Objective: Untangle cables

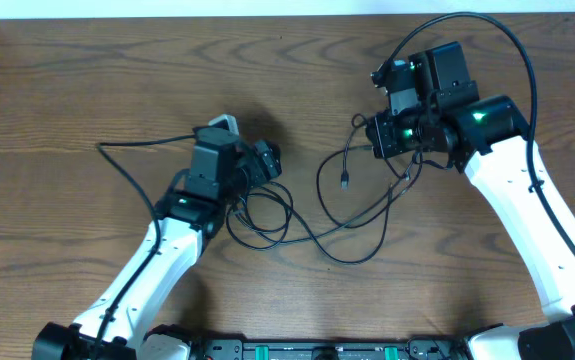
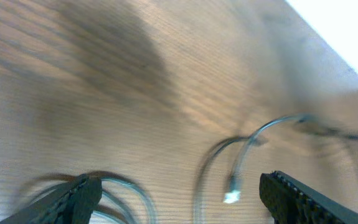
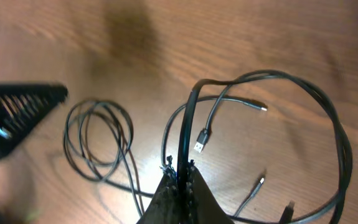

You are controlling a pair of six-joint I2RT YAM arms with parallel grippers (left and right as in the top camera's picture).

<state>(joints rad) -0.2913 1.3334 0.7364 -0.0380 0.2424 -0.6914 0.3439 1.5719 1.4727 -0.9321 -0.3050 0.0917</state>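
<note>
Thin black cables [image 1: 352,225] lie tangled on the wooden table between the two arms, with coiled loops [image 1: 262,215] by the left arm. My left gripper [image 1: 267,160] hovers over these loops. In the blurred left wrist view it [image 2: 180,183] is wide open, holding nothing, with cable curves and a small plug [image 2: 231,196] between its fingers [image 2: 294,198] on the table below. My right gripper [image 3: 180,169] is shut on one black cable [image 3: 187,118], lifting it into a big loop [image 3: 328,115]. A USB plug [image 3: 200,146] hangs beside it. Overhead, the right gripper [image 1: 375,135] sits at the upper right.
The left arm's own lead arcs out at the far left. A loose plug [image 1: 345,183] hangs below the right gripper. Thick black leads arc over the right arm [image 1: 512,45]. The table's far edge [image 1: 167,18] meets a white wall.
</note>
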